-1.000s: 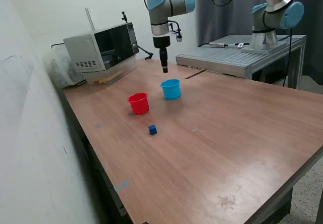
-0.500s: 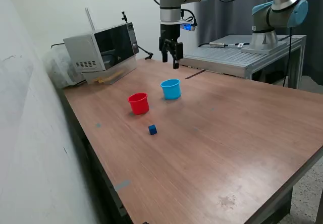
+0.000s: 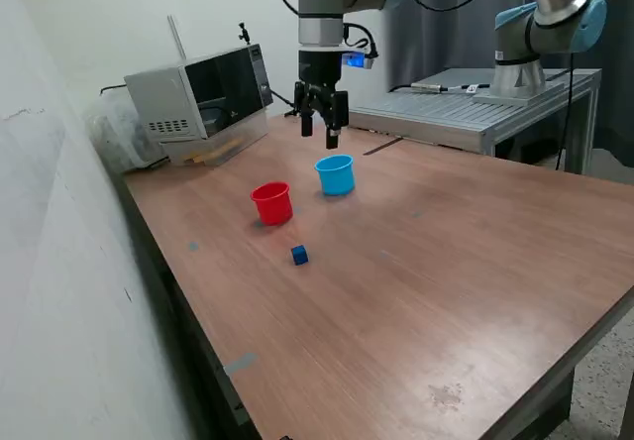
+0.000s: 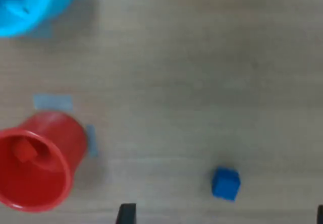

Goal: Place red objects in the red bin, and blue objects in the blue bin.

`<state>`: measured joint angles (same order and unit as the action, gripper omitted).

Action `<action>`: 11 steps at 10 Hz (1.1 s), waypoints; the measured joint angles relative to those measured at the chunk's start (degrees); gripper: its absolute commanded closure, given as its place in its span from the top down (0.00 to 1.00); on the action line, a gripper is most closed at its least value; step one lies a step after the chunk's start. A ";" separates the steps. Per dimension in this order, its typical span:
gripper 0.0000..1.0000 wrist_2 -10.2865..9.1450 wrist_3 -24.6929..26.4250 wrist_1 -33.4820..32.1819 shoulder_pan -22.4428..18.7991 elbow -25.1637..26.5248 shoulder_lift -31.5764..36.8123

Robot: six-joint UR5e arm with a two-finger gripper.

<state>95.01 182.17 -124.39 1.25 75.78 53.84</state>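
Exterior view: open, empty jaws (image 3: 321, 135) are hovering above the table; the blue cube (image 3: 299, 254) is lying at 6 o'clock from them.

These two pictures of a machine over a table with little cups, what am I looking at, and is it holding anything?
It is a robot arm ending in a two-finger gripper, which hangs open and empty above the wooden table. One picture comes from a camera standing off to the side; the other, blurrier one comes from a camera on the arm's wrist, looking straight down. On the table stand a red bin and a blue bin, both small cups. The wrist view shows something red inside the red bin, probably a cube. One small blue cube lies loose on the table, apart from both bins. A microwave-like box sits at the back.
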 measured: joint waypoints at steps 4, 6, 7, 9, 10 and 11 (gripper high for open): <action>1.00 -0.43 12.79 -1.19 -2.72 -11.32 -10.39; 1.00 -0.81 15.40 -2.67 -3.02 -13.74 -15.00; 1.00 -1.00 15.87 -3.68 -3.03 -14.22 -16.94; 1.00 -1.32 16.15 -5.14 -2.94 -15.28 -20.22; 1.00 -1.43 16.18 -5.56 -2.85 -15.91 -21.36; 1.00 -1.48 16.19 -6.00 -2.76 -16.44 -22.09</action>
<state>93.53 198.36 -130.39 -1.51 59.34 31.76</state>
